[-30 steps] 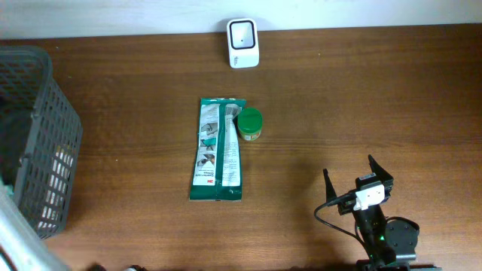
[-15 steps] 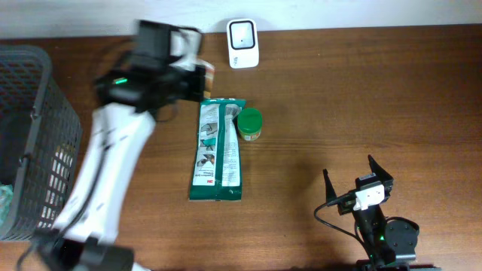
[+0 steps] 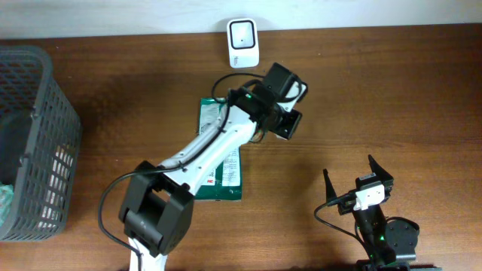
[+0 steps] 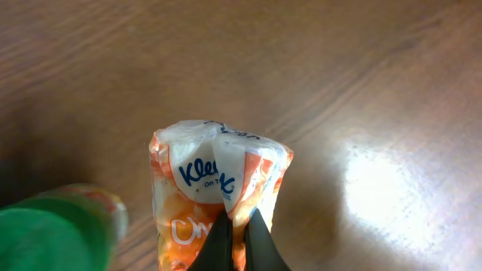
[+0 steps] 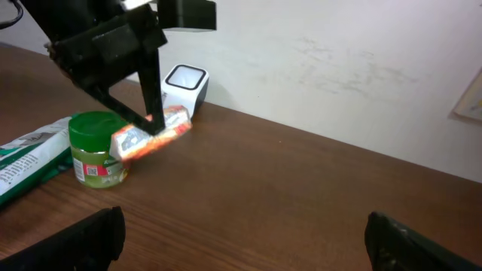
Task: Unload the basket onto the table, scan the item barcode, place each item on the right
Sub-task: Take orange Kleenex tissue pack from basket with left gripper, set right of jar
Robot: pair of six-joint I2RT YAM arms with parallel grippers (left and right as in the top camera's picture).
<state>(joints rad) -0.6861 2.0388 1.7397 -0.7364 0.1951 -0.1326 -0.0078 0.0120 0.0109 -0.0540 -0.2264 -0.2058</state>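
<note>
Tissue pack [image 4: 197,175] inside left gripper [image 4: 238,223]

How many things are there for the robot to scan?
3. An orange Kleenex pack is pinched in the left end effector, a green-lidded jar stands beside it, and a long green packet lies flat next to the jar. The basket may hide more.

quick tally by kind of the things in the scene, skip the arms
white barcode scanner: 1
Kleenex tissue pack, held in the left gripper: 1
green-lidded jar: 1
green flat packet: 1
grey mesh basket: 1
pale teal item in the basket: 1
total: at least 6
</note>
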